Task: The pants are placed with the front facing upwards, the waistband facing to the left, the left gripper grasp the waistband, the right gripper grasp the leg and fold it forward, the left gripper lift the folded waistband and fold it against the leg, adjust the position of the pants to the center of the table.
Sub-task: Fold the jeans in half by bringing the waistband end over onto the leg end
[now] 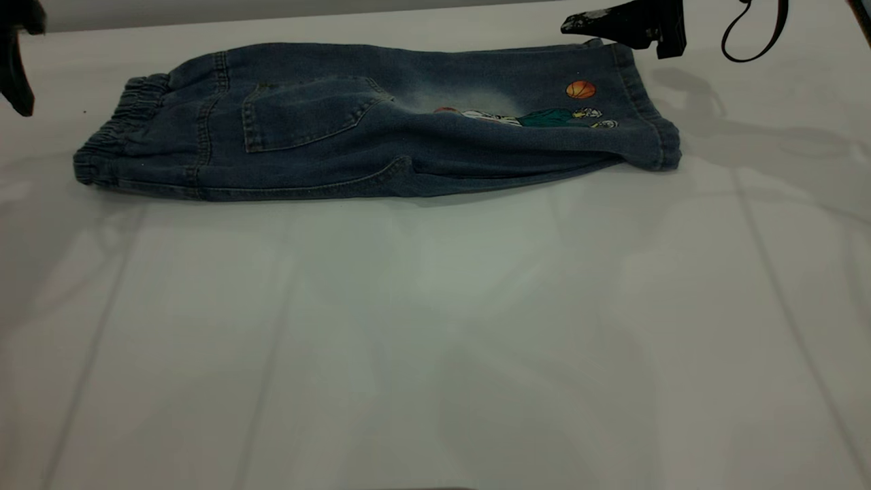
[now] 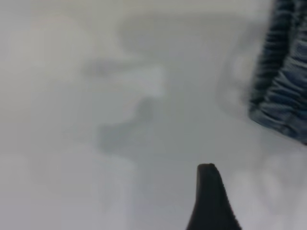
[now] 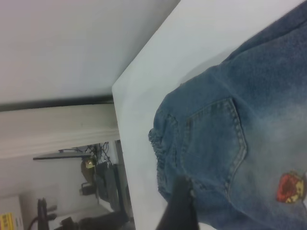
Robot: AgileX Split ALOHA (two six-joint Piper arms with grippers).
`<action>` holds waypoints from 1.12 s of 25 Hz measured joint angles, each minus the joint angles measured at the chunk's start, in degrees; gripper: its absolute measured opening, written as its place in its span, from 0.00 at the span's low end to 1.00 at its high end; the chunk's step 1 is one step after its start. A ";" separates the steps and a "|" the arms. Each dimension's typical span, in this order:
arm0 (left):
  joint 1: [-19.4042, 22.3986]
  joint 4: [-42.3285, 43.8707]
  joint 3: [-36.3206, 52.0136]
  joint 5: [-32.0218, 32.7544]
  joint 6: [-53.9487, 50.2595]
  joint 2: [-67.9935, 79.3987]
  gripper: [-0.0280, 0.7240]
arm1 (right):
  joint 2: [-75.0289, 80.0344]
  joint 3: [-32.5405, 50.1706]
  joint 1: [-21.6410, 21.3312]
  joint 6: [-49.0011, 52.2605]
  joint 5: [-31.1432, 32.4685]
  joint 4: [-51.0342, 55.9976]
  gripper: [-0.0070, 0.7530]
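Observation:
The pants [image 1: 381,129] lie folded lengthwise on the white table [image 1: 435,327], back pocket and basketball print facing up. The gathered waistband [image 1: 112,139] points left and the leg [image 1: 599,116] with its stitched cuff points right. My left gripper [image 1: 17,75] hangs at the far left edge, just left of and apart from the waistband [image 2: 283,96]; one black finger [image 2: 208,196] shows over bare table. My right gripper [image 1: 578,26] hovers above the back corner of the cuff, holding nothing; one finger [image 3: 180,208] shows over the denim [image 3: 240,120]. Both look open.
The table's far edge [image 1: 272,20] runs just behind the pants. A black cable loop [image 1: 752,41] hangs by the right gripper. A wide stretch of bare tabletop lies in front of the pants. Room clutter [image 3: 96,191] shows beyond the table.

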 joint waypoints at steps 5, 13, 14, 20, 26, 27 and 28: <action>5.63 -22.09 0.00 0.98 21.40 0.00 0.61 | 0.00 0.00 0.00 -0.38 0.00 0.00 0.71; 8.74 -37.12 -0.05 3.29 35.38 6.47 0.78 | 0.00 0.00 0.00 -0.55 0.53 0.00 0.71; 8.74 -37.39 -0.05 3.29 35.32 7.21 0.80 | 0.00 0.00 0.00 -0.55 0.56 0.00 0.71; 8.74 -39.12 -0.05 2.00 33.77 9.55 0.82 | 0.00 0.00 0.00 -0.55 0.63 -0.01 0.71; 8.36 -46.03 -0.10 -2.14 34.55 13.80 0.82 | 0.00 0.00 0.00 -0.61 0.63 -0.01 0.71; 8.08 -47.43 -0.10 -3.18 35.44 14.36 0.82 | 0.00 0.00 0.00 -0.67 0.63 -0.01 0.71; 7.81 -49.00 -0.10 -3.83 36.40 14.90 0.82 | 0.00 0.00 0.00 -0.82 0.63 -0.01 0.71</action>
